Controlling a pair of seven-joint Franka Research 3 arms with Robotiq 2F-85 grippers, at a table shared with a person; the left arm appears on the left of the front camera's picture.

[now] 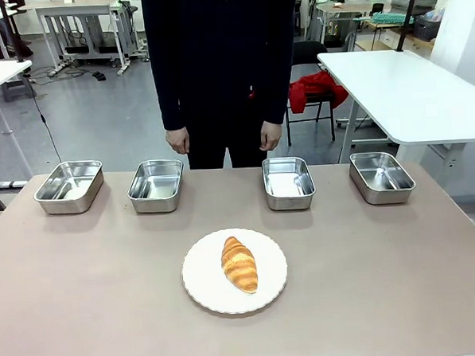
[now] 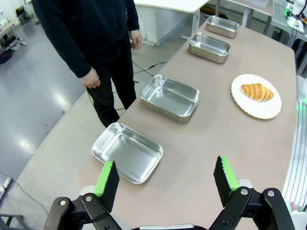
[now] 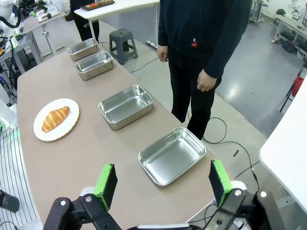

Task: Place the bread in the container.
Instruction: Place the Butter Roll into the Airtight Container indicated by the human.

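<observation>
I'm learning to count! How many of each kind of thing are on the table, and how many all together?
Trays: 4
Plate: 1
Bread: 1
Total: 6
</observation>
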